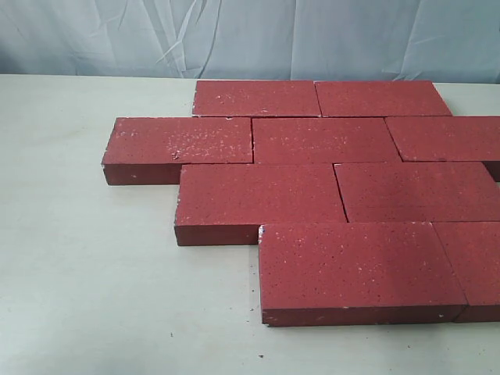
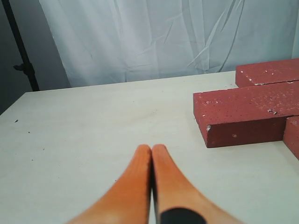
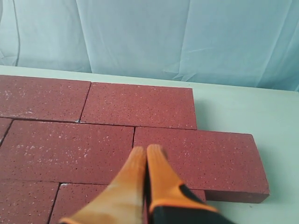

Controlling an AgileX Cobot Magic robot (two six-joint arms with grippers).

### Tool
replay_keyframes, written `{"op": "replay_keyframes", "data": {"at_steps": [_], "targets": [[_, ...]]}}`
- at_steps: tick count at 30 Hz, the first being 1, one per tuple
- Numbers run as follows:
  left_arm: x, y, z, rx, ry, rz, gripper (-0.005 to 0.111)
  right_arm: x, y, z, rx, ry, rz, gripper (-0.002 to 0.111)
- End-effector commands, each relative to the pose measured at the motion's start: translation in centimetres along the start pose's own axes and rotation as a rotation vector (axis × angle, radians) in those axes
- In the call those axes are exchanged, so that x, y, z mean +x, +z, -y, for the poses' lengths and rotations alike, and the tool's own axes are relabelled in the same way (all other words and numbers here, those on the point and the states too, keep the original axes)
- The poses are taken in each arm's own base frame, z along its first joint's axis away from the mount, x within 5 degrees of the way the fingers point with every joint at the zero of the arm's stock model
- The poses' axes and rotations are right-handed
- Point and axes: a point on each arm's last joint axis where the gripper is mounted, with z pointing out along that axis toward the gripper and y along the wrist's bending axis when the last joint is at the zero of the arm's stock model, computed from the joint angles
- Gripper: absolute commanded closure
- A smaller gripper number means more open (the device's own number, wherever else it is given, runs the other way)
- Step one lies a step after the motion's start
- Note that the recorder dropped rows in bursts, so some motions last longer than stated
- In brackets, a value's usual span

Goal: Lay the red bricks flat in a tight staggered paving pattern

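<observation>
The left fingers (image 2: 134, 177) are pressed together tip to tip and hold nothing. They point across bare worktop (image 2: 70, 130), with the nearest brick end off to one side and apart from them. The right fingers (image 3: 161, 170) are also closed and empty, poised above the red bricks (image 1: 324, 141) with their tips over the seam between two bricks of one row; whether they touch the surface I cannot tell. Beyond them, the bricks lie flat on the worktop in four rows, each offset from the next, with thin seams and staggered joints. The paving looks finished, and both arms are still, with no brick being moved. If a seam did need tightening, use the closed fingers as a blunt pusher: meet a brick's side face low and square near its middle so it slides without turning, press toward the packed rows, and ease off once the seam closes so the neighbours are not shunted
</observation>
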Motion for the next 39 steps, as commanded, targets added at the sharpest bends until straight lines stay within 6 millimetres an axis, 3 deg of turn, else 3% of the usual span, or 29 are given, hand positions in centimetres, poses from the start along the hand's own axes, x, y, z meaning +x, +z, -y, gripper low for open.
{"op": "replay_keyframes", "data": {"at_steps": [1, 21, 29, 39], "targets": [[0.1, 0.0, 0.0, -0.002, -0.006, 0.007, 0.107, 0.1, -0.1, 0.1, 0.006, 0.005, 0.01, 0.109], [0.1, 0.0, 0.0, -0.002, -0.006, 0.007, 0.107, -0.3, -0.1, 0.3, 0.025, -0.034, 0.049, 0.109], [0.1, 0.0, 0.0, -0.002, -0.004, 0.007, 0.107, -0.9, -2.7, 0.6, 0.07, -0.109, 0.158, 0.109], [0.1, 0.0, 0.0, -0.002, -0.004, 0.007, 0.107, 4.0, -4.8, 0.2, 0.079, -0.138, 0.366, 0.109]]}}
